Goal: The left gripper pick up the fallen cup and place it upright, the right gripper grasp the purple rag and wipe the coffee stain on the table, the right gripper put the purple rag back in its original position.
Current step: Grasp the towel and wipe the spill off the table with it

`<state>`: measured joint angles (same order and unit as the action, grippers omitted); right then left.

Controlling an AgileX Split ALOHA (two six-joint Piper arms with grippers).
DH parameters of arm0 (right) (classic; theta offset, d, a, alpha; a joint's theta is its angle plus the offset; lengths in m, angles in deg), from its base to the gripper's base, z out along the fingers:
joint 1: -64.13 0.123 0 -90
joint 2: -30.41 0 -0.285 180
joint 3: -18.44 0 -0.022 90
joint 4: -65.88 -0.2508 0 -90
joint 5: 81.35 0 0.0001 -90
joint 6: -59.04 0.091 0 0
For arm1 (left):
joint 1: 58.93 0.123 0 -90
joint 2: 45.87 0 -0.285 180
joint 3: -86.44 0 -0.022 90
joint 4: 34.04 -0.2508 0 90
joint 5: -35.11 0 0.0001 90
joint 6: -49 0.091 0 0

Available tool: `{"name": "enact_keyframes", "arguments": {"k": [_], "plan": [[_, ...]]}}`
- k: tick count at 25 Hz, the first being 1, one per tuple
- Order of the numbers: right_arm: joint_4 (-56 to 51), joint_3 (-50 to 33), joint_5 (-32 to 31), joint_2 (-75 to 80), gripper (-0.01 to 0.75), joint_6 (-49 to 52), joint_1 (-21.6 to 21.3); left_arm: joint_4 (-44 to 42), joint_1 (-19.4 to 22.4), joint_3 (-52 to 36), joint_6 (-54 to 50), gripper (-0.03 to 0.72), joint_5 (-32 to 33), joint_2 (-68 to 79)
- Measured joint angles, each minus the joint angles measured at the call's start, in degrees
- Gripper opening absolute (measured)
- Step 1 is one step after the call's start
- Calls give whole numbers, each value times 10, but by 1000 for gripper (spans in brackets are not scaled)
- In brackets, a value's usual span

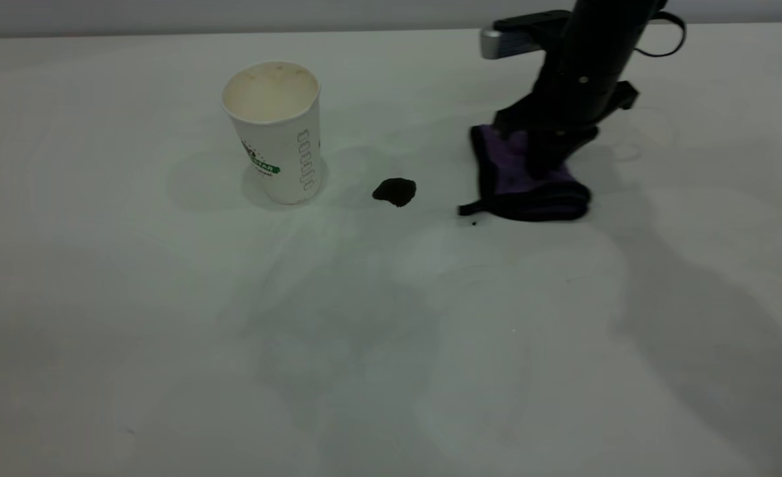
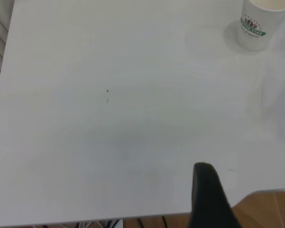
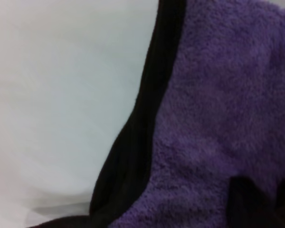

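- The cup [image 1: 277, 132] stands upright on the table [image 1: 165, 344], mouth up, so the first step looks done.
- The coffee stain [image 1: 394, 191] lies just beside the cup, between it and the purple rag [image 1: 523, 179], and is unwiped.
- The right gripper [image 1: 544, 156] is down on the rag, on the side away from the stain; its fingers are closed on the cloth.
- The left gripper [image 2: 210, 199] is well away from the cup, near the table's edge — one dark finger shows, the gripper is open.
- The rag looks soft, light and floppy (plush pile, black binding) — likely best pinched through the folded thickness, not by the corner loop.
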<state>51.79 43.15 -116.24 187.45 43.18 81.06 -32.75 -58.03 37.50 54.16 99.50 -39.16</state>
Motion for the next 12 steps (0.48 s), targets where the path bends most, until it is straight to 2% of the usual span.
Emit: {"name": "enact_keyframes", "arguments": {"k": [5, 12], "plan": [[-41, 8, 50, 10, 35, -32, 36, 0, 0, 0, 0, 496, 0, 0], [-48, 61, 60, 37, 35, -37, 82, 0, 0, 0, 0, 496, 0, 0]]}}
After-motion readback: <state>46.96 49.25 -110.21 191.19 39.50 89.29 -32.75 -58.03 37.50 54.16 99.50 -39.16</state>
